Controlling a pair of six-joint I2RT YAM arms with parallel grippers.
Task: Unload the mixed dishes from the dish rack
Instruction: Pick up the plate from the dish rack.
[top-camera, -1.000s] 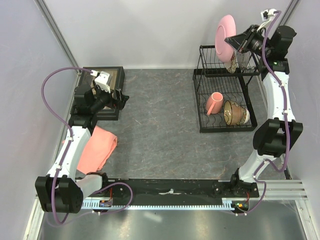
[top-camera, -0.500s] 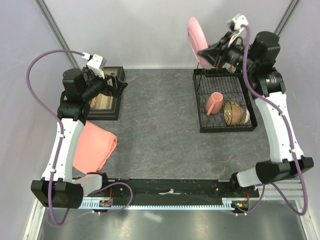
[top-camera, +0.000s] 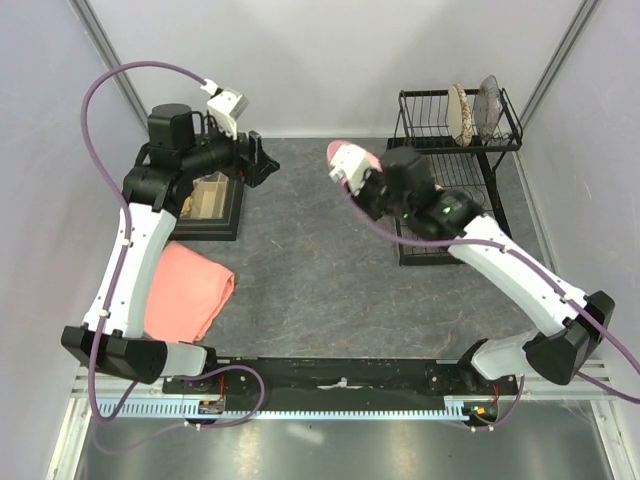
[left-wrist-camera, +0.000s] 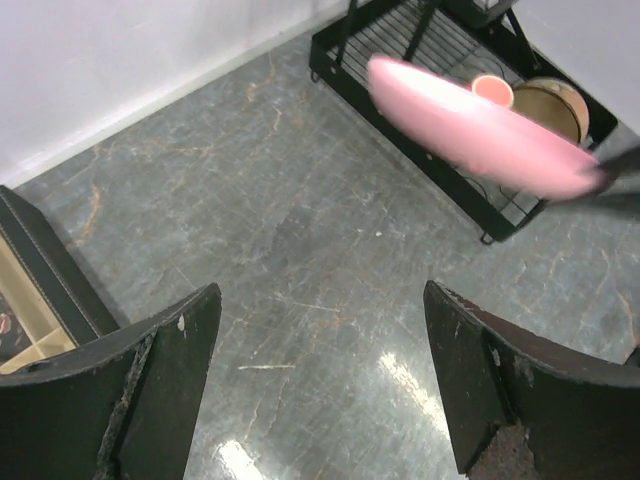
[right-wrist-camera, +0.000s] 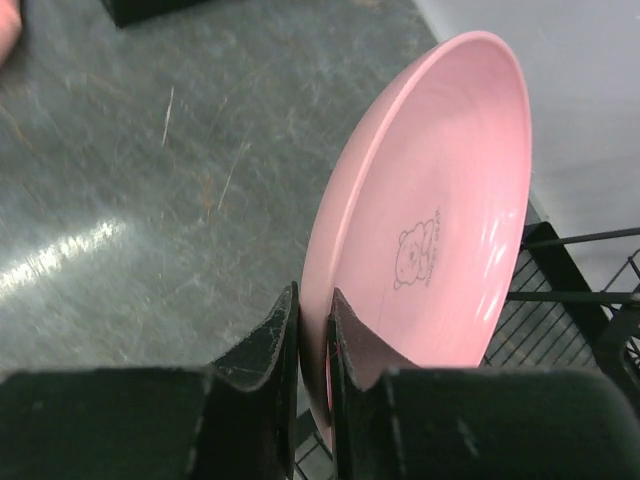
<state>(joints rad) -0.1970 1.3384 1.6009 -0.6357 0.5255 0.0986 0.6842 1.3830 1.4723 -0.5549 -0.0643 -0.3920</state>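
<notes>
**A:** Where's the large pink plate (right-wrist-camera: 440, 230)?

**B:** It's clear of the dish rack (top-camera: 436, 118), in the air over the middle of the tabletop (top-camera: 300, 270), just left of the rack. The right gripper (right-wrist-camera: 313, 300) has its jaws clamped on the rim.

**A:** How will it handle?

**B:** It looks stiff, glossy and probably breakable. A thin rim pinch could let it swivel or slip, so I'd set it down slowly.

**A:** And the arms?

**B:** The right arm stretches forward and leftward, carrying the plate tilted on edge. The left gripper (left-wrist-camera: 320, 300) hovers high at back left, jaws wide apart and empty, facing the plate. The speckled plate (top-camera: 461, 112) stands in the upper tier.
</notes>
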